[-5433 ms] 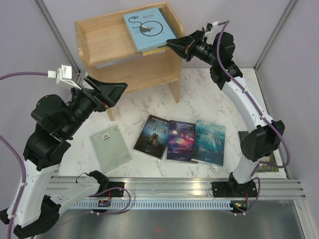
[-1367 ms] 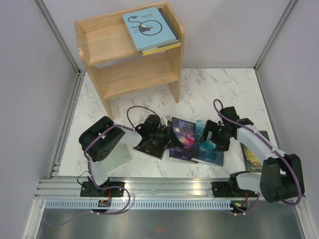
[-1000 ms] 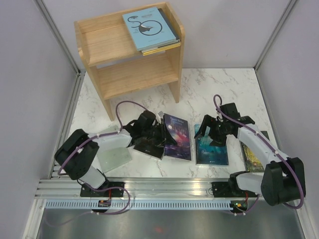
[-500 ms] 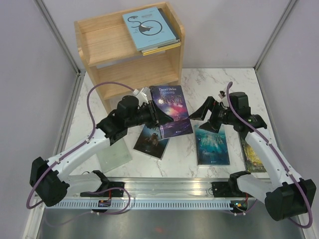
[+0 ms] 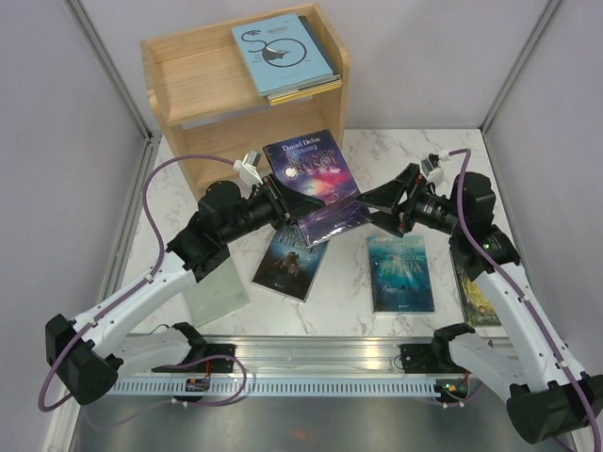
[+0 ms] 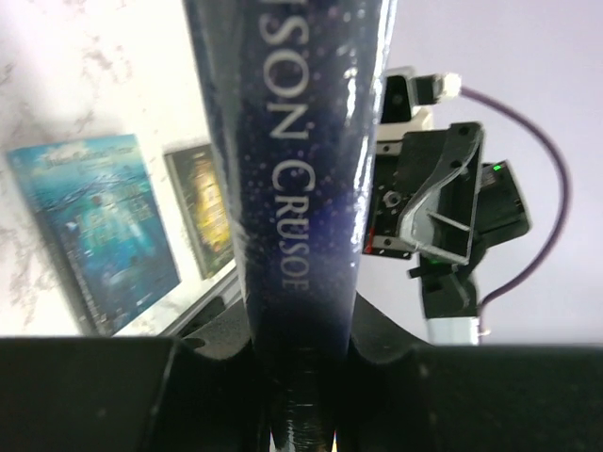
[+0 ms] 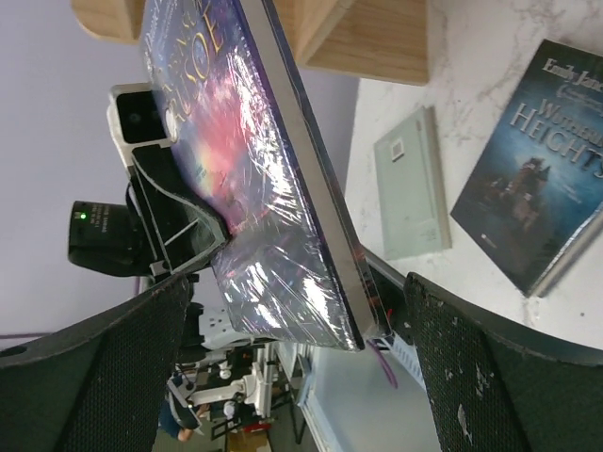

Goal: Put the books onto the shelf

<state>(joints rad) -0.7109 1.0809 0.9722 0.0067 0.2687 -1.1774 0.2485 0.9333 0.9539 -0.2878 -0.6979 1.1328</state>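
1. The purple book (image 5: pixel 311 169) is in the air over the middle of the worktop (image 5: pixel 405 160), just near of the shelf (image 5: pixel 188 75), cover up and tilted.
2. The left jaws pinch the purple book on its spine side, toward the near end. In the left wrist view the spine runs straight out from between them.
3. The right jaws are spread wide, and the book's near right corner sits between them. I cannot tell whether either one touches it.
4. Handling: it is a thick, stiff book, so probably fairly heavy. Held by one edge it will likely tip and swing.
5. The cover glints like plastic wrap in the right wrist view (a slick surface, I judge), so a shallow pinch could slide off.
6. Best hold: deep over the spine, where the pages are bound and stiffest. A second pinch on the opposite edge would steady it for sliding in flat.
7. A light blue book (image 5: pixel 281 52) already lies on a small stack on the shelf's top tier, at its right end.
8. Waiting on the worktop are a dark blue book (image 5: pixel 290 264), a teal book (image 5: pixel 400 273), a pale grey-green book (image 5: pixel 217 292) at near left and a green-gold book (image 6: pixel 200 209) at far right.
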